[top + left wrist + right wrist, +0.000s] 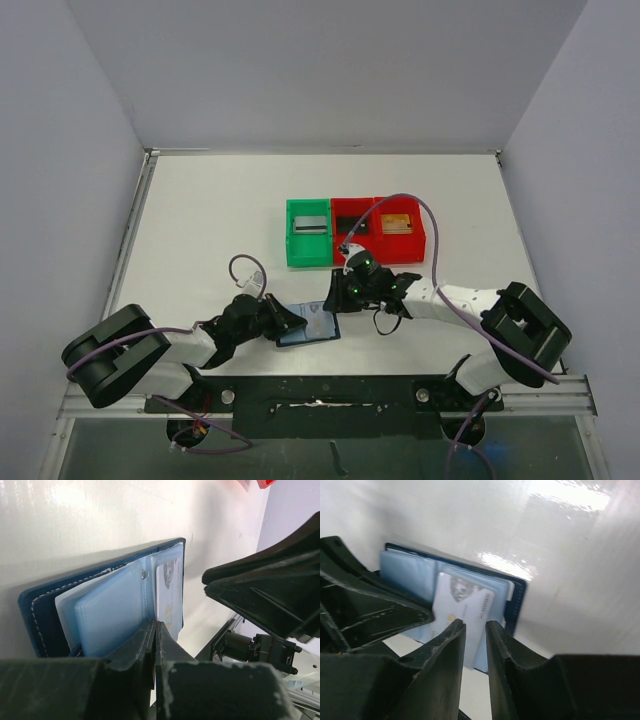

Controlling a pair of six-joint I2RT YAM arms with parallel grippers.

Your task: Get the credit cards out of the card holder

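Note:
The dark navy card holder [310, 327] lies open on the table between the arms, its pale blue pockets [112, 617] facing up. A pale card [462, 609] with a printed figure sticks partway out of one pocket. My left gripper [156, 624] is shut at the holder's middle. My right gripper [474, 625] hovers just over the protruding card, jaws a narrow gap apart with nothing between them [333, 297]. A silver card [312, 224], a black card [351, 224] and a gold card [397, 223] lie in the bins.
A green bin [293, 245] and two red bins [380, 250] stand in a row just beyond the grippers. The two grippers are close together over the holder. White walls enclose the table on three sides.

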